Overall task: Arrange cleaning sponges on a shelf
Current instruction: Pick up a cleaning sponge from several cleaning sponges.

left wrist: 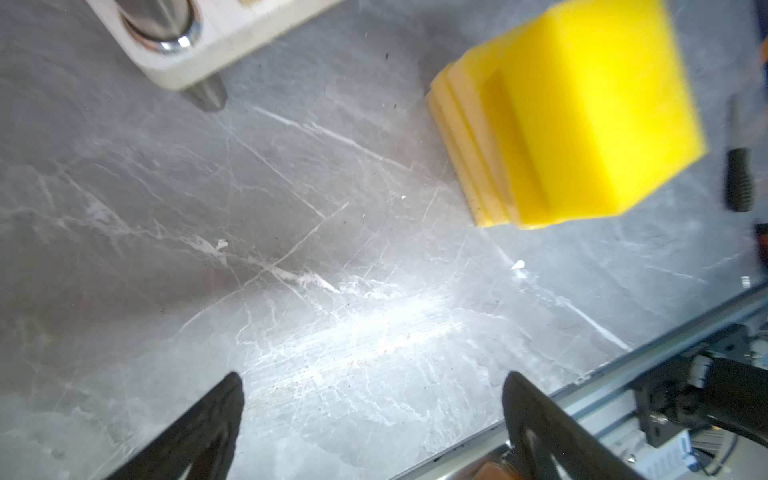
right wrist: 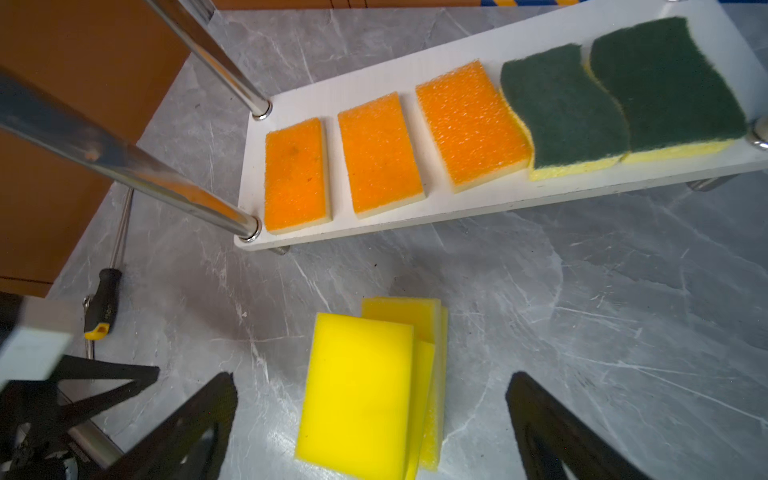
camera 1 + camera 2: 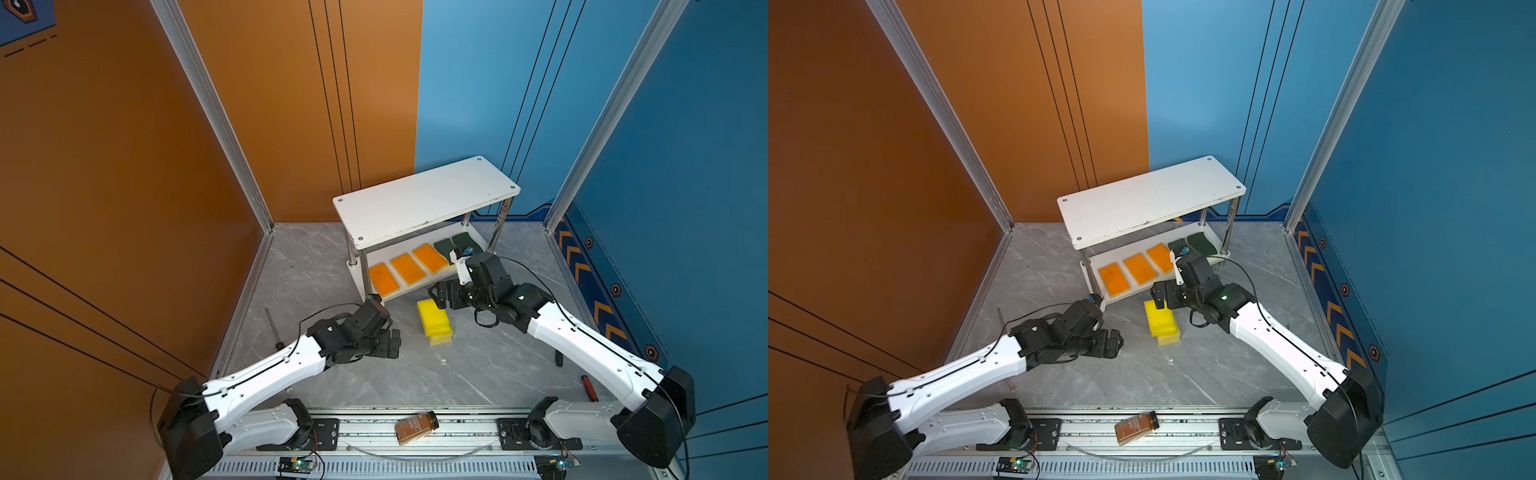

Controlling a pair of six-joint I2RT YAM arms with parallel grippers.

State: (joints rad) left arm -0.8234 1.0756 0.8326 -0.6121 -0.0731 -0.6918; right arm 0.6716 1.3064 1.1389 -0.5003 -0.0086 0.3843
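The shelf (image 3: 424, 199) (image 3: 1150, 199) stands at the back of the floor. Its lower board (image 2: 457, 208) carries three orange cleaning sponges (image 2: 380, 153) (image 3: 407, 269) and two green-topped ones (image 2: 561, 112) in a row; the top board is bare. A stack of yellow sponges (image 3: 433, 322) (image 3: 1163, 322) (image 2: 361, 386) (image 1: 582, 112) lies on the floor before the shelf. My right gripper (image 2: 372, 378) (image 3: 436, 297) hovers open over the stack's far end, its fingers apart from it. My left gripper (image 1: 374, 378) (image 3: 390, 343) stands open over bare floor left of the stack.
A brown bottle (image 3: 417, 427) lies on the front rail. A screwdriver (image 3: 274, 328) lies by the left wall; a black tool (image 3: 559, 358) and a red-handled one (image 3: 589, 387) lie at the right. Orange and blue walls close in three sides.
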